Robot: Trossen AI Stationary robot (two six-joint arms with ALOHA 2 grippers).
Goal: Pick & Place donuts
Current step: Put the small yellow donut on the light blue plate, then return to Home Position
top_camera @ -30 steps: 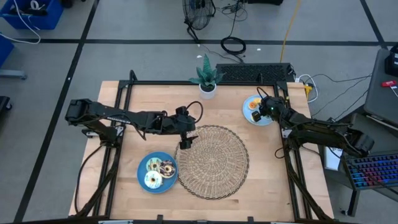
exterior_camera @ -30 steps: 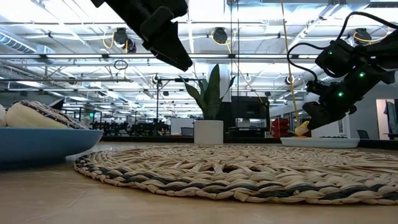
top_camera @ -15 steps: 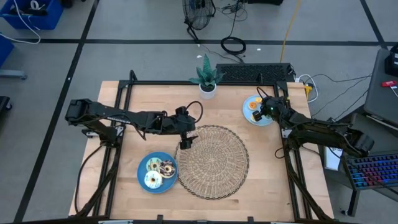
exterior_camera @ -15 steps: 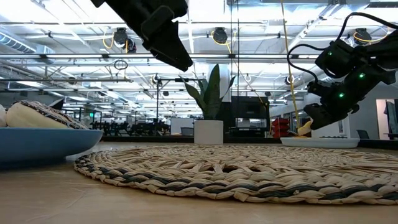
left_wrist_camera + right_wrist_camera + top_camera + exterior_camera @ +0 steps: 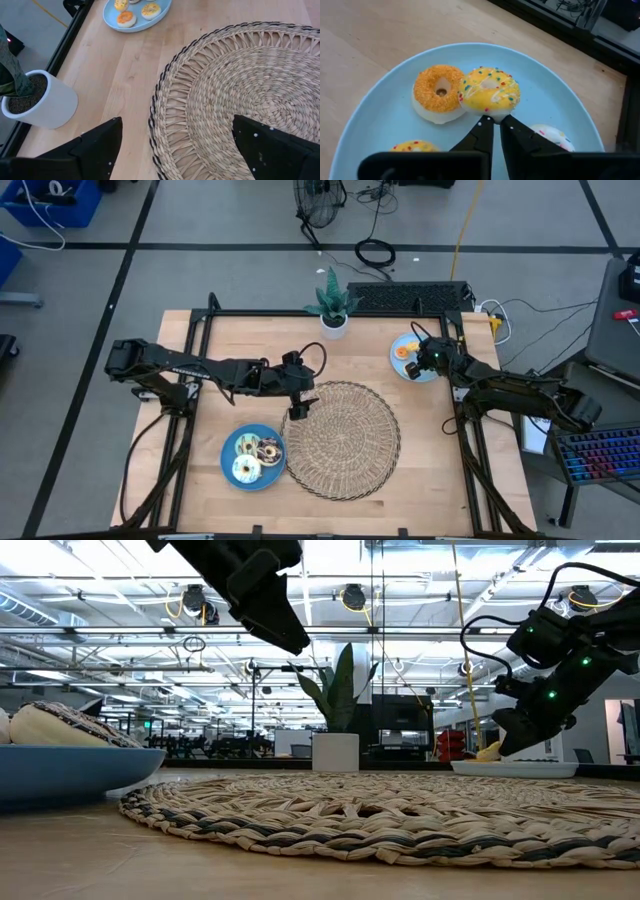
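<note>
Donuts are split across two blue plates. One plate (image 5: 412, 358) sits in the upper right of the high view, and the right gripper (image 5: 491, 121) is down over it with its fingers pinched together on the edge of a yellow sprinkled donut (image 5: 489, 91). In the right wrist view that yellow donut leans against an orange one (image 5: 439, 90), touching it. Another yellow-topped one (image 5: 416, 147) peeks out in the lower left of that frame, and a white one (image 5: 550, 136) sits to the right, partly hidden by the fingers. All four are on the same plate.

The second plate (image 5: 231, 460) is lower left of centre in the high view, touching or just beside the wicker mat (image 5: 345, 438). It holds a few more donuts, including a white one (image 5: 246, 469) and a brown one (image 5: 268, 450). Can't make out the rest well enough to count.

The left gripper (image 5: 174, 137) hangs above the upper left edge of the mat with its fingers spread wide, holding nothing. In its wrist view you see the mat under it, bare wood table (image 5: 120, 70), and the far plate in the top of the frame.

A potted plant (image 5: 333, 308) in a white pot stands at the top middle of the table, between the two arms. In the low view the left arm (image 5: 250, 585) hangs in from the upper left, clear of the mat, and the right arm (image 5: 545, 665) is low over the far plate on the right.
</note>
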